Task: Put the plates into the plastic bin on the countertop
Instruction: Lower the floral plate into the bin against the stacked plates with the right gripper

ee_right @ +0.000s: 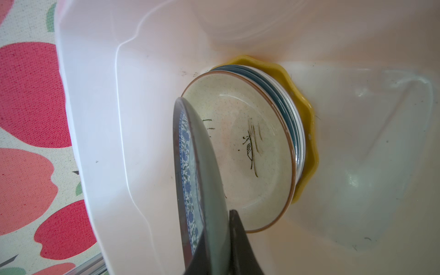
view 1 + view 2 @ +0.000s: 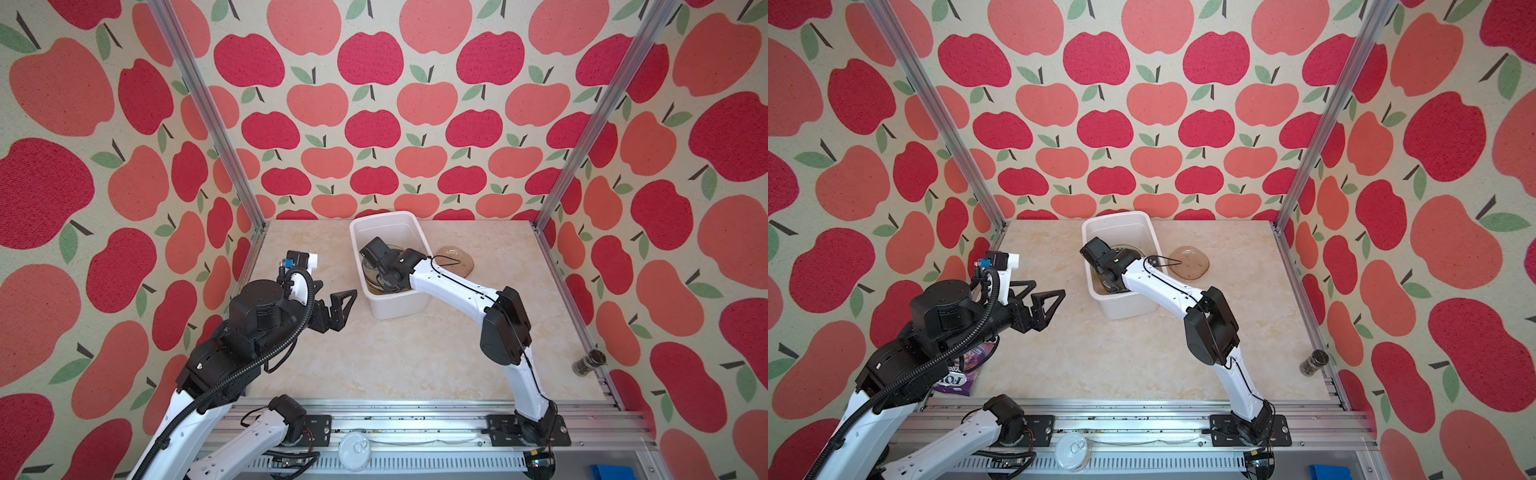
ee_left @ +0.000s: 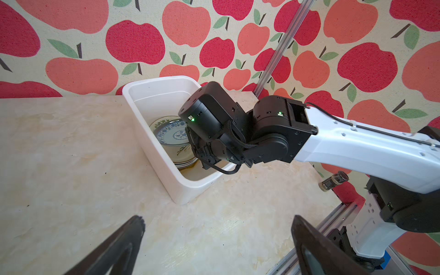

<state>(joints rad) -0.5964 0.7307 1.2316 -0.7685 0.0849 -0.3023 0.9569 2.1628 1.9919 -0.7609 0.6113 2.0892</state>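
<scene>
R gripper (image 1: 217, 226) is down inside the plastic bin (image 2: 390, 309), clenched on the rim of a blue-patterned plate (image 1: 190, 166), which is tilted on edge over the stack. Stack in bin: cream plate (image 1: 250, 142) on top, blue- and white-rimmed ones under it, yellow scalloped plate (image 1: 307, 133) at bottom. Translucent brown plate (image 2: 1190, 262) lies on countertop (image 2: 1121, 357) just beside bin. L gripper (image 2: 1050, 289) spread wide, empty, above countertop, apart from bin

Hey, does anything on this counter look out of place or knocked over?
A small dark jar appears tipped on its side at the countertop's right edge. A purple packet lies half under the left arm. One brown plate sits outside the plastic bin.
</scene>
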